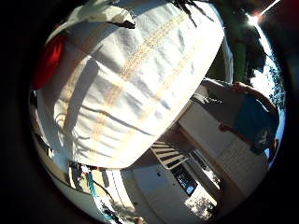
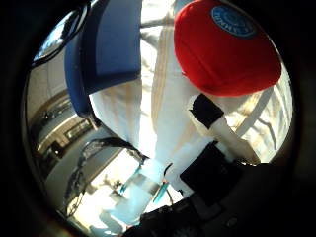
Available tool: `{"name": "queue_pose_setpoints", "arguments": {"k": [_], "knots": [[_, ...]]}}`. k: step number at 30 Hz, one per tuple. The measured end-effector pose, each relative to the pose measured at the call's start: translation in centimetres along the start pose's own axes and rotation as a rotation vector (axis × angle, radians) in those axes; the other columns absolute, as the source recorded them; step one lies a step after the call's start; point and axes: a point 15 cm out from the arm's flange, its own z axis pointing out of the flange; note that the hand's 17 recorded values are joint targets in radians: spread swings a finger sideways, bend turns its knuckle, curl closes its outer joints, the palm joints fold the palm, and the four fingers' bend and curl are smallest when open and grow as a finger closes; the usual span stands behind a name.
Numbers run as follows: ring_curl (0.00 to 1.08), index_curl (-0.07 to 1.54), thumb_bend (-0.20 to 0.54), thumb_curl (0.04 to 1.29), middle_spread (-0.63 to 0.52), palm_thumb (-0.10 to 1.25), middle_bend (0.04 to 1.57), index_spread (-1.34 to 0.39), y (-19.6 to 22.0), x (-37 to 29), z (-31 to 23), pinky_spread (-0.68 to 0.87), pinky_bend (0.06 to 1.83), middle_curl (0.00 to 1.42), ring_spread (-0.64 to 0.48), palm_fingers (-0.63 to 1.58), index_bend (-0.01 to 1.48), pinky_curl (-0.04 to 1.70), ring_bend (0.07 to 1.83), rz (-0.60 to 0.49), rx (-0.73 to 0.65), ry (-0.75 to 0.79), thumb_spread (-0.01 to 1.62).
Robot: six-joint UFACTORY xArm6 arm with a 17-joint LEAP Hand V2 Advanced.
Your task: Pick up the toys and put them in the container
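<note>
Red toy (image 2: 224, 49) lies on the cloth (image 1: 140, 79) beside the hand (image 2: 217, 133).

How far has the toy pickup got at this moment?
Nothing looks done: no toy shows inside the blue container. In hand: the palm is close to a red toy on the white striped cloth, a white and black finger beside it. Grasping and carrying remain.

A white cloth (image 1: 135, 79) with pale yellow stripes covers the table and lies in strong sunlight with dark shadows. Beside it are a white slatted chair (image 1: 167, 154) and pale paving (image 1: 156, 186). Trees (image 1: 247, 42) stand behind, under a bright sun (image 1: 252, 19).
</note>
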Motion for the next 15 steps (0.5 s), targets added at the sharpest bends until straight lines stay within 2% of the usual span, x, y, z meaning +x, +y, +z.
{"name": "queue_pose_setpoints", "arguments": {"k": [2,6,8,11,15], "knots": [[0.43,0.19,-0.027,0.34,-0.06,0.67,0.43,-0.16,-0.3,0.2,-0.7,0.43,0.70,0.46,0.18,0.67,0.06,0.27,0.84,-0.001,0.026,0.014,1.10],[0.60,0.07,-0.024,0.35,-0.14,0.70,0.73,-0.29,0.0,0.6,-1.9,0.39,0.83,0.63,0.08,0.76,0.10,0.35,1.22,-0.007,0.042,0.052,1.09],[0.64,0.01,-0.024,0.35,-0.16,0.71,0.85,-0.35,0.2,0.4,-2.7,0.38,1.00,0.70,0.05,0.89,0.15,0.41,1.28,-0.017,0.050,0.072,1.09],[0.67,-0.03,-0.015,0.37,-0.18,0.75,0.92,-0.43,0.5,0.4,-3.6,0.36,1.19,0.77,0.02,0.99,0.19,0.50,1.31,-0.016,0.068,0.085,1.08],[0.70,-0.02,0.015,0.40,-0.20,0.88,0.98,-0.55,1.3,0.2,-5.2,0.31,1.33,0.85,-0.02,1.07,0.28,0.60,1.31,0.011,0.100,0.086,1.08]]}}
